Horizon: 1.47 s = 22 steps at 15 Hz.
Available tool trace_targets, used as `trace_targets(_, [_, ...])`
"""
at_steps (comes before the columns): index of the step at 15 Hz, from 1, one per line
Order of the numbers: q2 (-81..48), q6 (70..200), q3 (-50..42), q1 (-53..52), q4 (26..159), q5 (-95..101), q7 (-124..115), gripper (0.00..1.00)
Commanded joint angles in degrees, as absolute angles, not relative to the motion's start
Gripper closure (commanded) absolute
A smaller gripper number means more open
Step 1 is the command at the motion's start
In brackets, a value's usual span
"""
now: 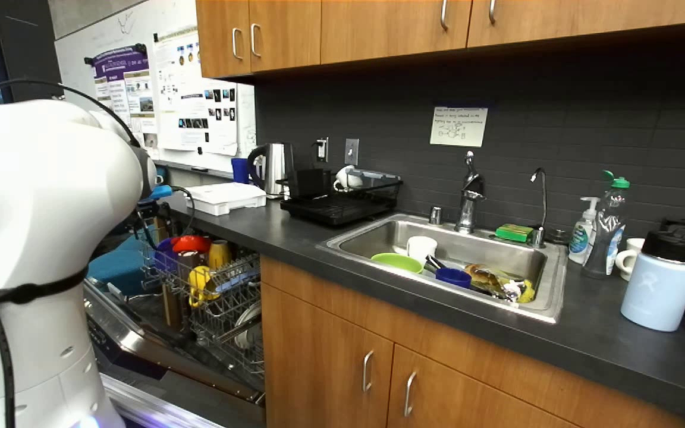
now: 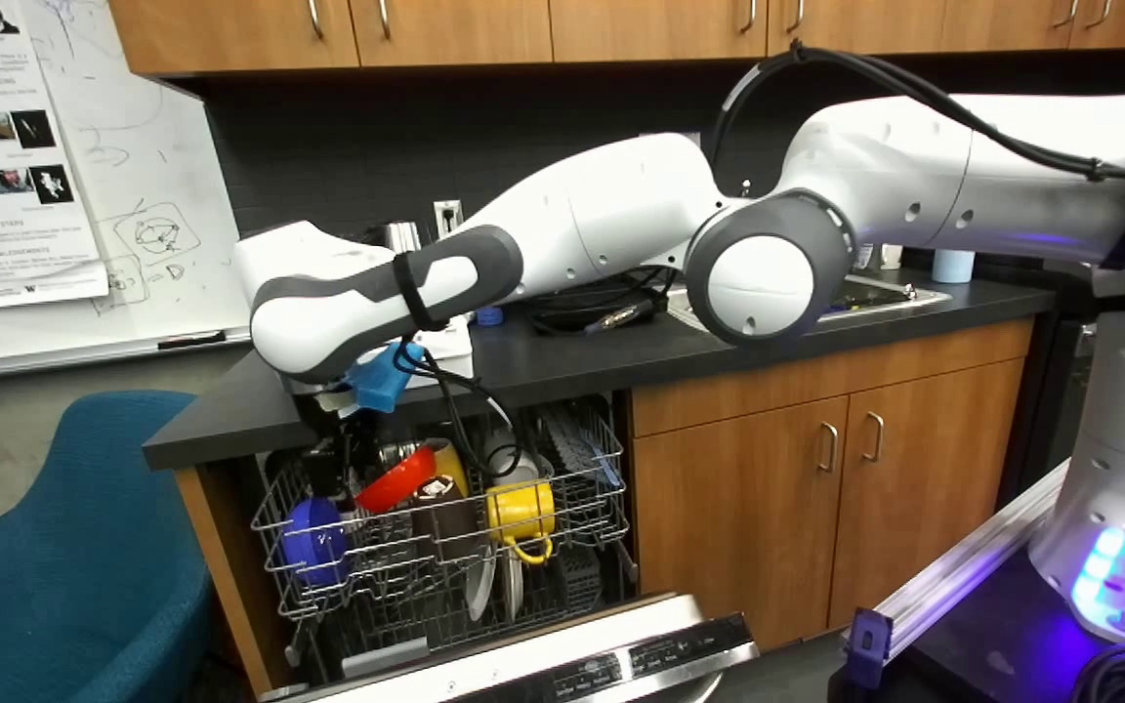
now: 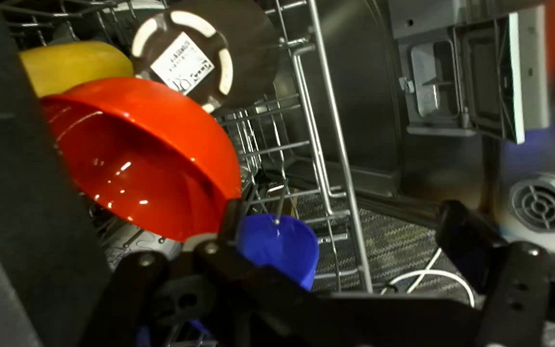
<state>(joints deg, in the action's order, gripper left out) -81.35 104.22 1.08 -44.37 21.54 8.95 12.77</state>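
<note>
Gaping tool (image 3: pixel 342 221) just beside red bowl (image 3: pixel 171 125), near wire rack edge (image 3: pixel 338 130).

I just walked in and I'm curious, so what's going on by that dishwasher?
A white jointed robot arm hangs over a pulled-out metal wire dishwasher rack. Its black two-fingered end effector is open and grips nothing, close beside a glossy round red bowl; I can't tell whether they touch. The red bowl sits tilted in the rack, with a rounded blue bowl and a yellow mug with a handle nearby.
</note>
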Motion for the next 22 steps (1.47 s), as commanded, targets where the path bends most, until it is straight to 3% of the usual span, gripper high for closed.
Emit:
trace_targets(1, [-81.05, 100.55, -1.29, -45.67, 20.43, 12.30, 19.27, 0.00])
trace_targets(22, [-81.74, 99.07, -4.07, -47.62, 20.34, 16.78, 28.51, 0.00])
